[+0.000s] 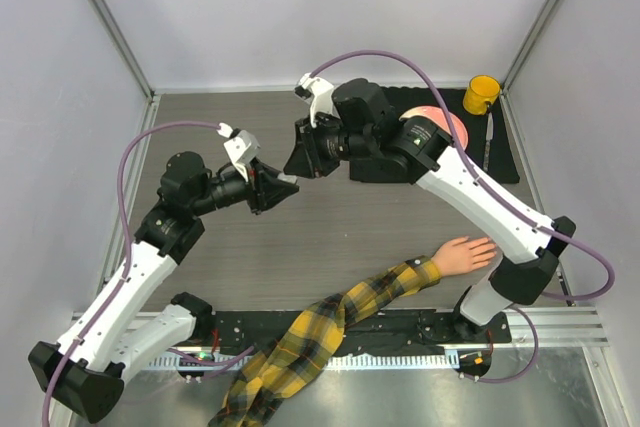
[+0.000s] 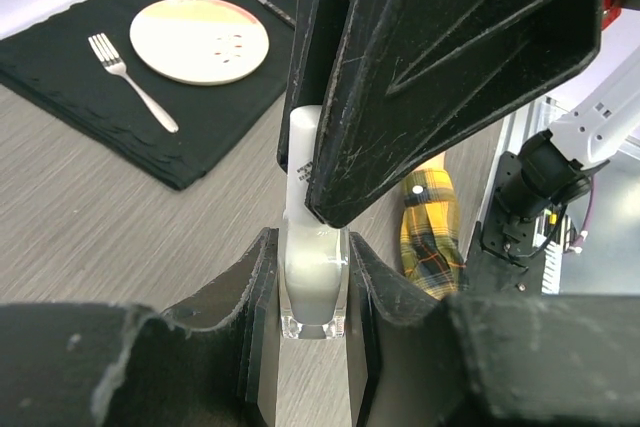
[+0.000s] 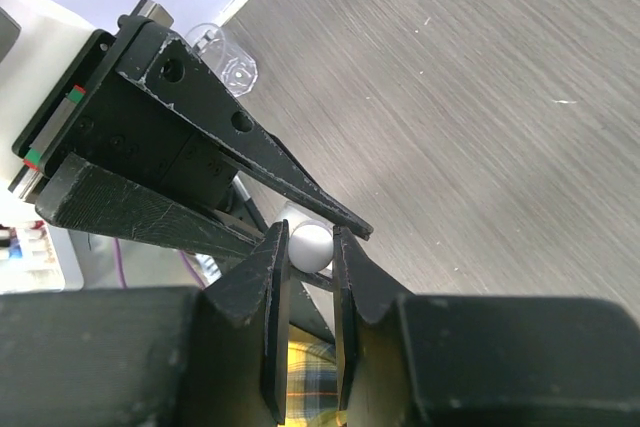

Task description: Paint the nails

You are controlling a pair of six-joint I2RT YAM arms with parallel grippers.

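Left gripper (image 2: 310,239) is pinching clear bottle (image 2: 313,299) of whitish liquid; right gripper (image 3: 311,230) is pinching its white cap (image 3: 310,246). Print unreadable.

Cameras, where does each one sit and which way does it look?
Top external: high above and behind, looking down at the table; left arm and right arm show.
Left wrist: on the left arm, looking along the left pincer, shut on the bottle.
Right wrist: on the right arm, looking along the right pincer, shut on the white cap.
Shared: both wrist views show the white cap and the other pincer.
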